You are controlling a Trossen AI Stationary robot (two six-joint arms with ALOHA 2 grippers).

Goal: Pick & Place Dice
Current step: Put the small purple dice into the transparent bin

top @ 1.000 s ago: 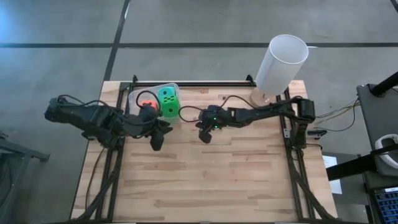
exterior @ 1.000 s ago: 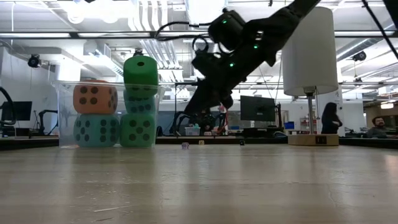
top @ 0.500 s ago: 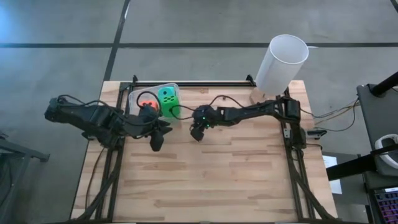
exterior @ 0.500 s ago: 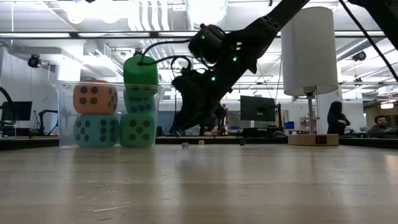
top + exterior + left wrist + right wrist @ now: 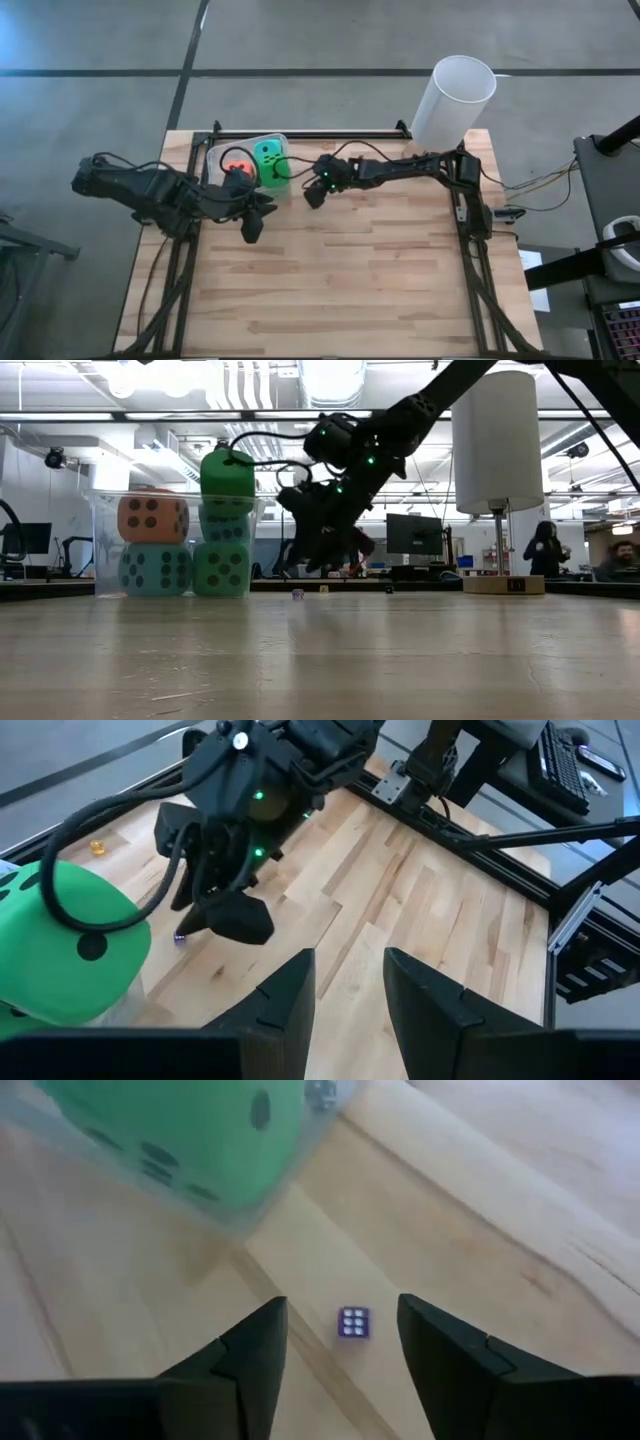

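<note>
Right wrist view: tiny purple die (image 5: pixel 352 1322) on the table (image 5: pixel 480 1210), between spread fingers (image 5: pixel 250 1355), untouched.
Right gripper (image 5: pixel 312 194): released, beside the tub (image 5: pixel 222 152).
Left gripper (image 5: pixel 254 226): partly open, holding nothing.

I saw the dice (image 5: pixel 183 540) stacked in the clear tub (image 5: pixel 105 510): orange (image 5: pixel 153 516) over teal (image 5: pixel 155 569), greens beside them, one bright green die (image 5: pixel 227 473) topmost above the rim.

Matt soft dice (image 5: pixel 228 478), clear plastic tub (image 5: pixel 222 156), pale wood table (image 5: pixel 360 280)
</note>
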